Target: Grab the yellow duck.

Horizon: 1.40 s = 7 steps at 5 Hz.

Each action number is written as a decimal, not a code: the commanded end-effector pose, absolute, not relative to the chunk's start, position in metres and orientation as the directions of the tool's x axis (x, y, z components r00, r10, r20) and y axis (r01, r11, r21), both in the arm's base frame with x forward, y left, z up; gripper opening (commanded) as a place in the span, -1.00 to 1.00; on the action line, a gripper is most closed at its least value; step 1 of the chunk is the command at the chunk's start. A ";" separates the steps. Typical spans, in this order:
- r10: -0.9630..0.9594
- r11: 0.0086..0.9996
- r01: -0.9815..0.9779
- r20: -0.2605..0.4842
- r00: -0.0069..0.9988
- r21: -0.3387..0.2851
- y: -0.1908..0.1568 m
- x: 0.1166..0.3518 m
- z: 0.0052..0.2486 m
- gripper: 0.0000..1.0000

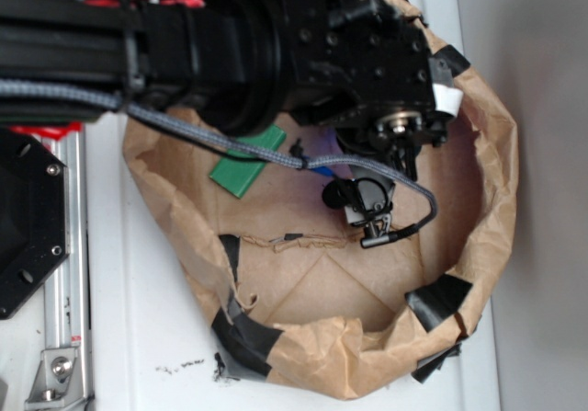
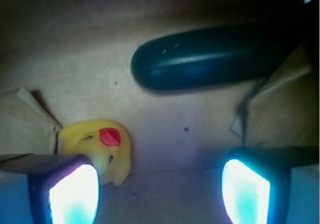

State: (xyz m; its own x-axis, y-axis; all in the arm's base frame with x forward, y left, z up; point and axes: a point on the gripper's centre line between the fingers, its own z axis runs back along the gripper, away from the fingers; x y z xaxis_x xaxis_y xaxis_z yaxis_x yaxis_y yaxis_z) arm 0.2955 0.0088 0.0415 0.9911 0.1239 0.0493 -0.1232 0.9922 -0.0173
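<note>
The gripper [image 2: 160,194] is open wide, holding nothing. The small yellow rubber duck [image 2: 102,146] lies on brown paper just beside its left finger [image 2: 70,194], with a dark teal oblong object [image 2: 210,58] farther off.

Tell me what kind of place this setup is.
Probably a robot test bench, not a home: a taped brown paper bin on a white table holds toys, namely a yellow duck and a green block, under the robot's gripper.

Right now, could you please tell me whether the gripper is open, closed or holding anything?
Gripper: open, holding nothing; the yellow duck sits by one finger, not clamped between the two.
</note>
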 end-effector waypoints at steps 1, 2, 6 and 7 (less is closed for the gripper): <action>0.129 0.992 -0.129 0.032 0.991 -0.003 0.011 0.299 0.029 1.00; 0.124 0.992 -0.124 0.017 0.992 0.006 0.012 0.301 0.022 1.00; 0.050 0.997 -0.051 -0.012 0.999 -0.056 -0.026 0.287 0.020 1.00; 0.026 0.998 -0.025 0.017 1.000 -0.058 -0.034 0.286 0.031 1.00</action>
State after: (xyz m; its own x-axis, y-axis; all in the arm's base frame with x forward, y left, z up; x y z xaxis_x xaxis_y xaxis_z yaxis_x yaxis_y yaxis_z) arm 0.2848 -0.0229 0.0200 0.9981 0.0565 -0.0228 -0.0576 0.9970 -0.0514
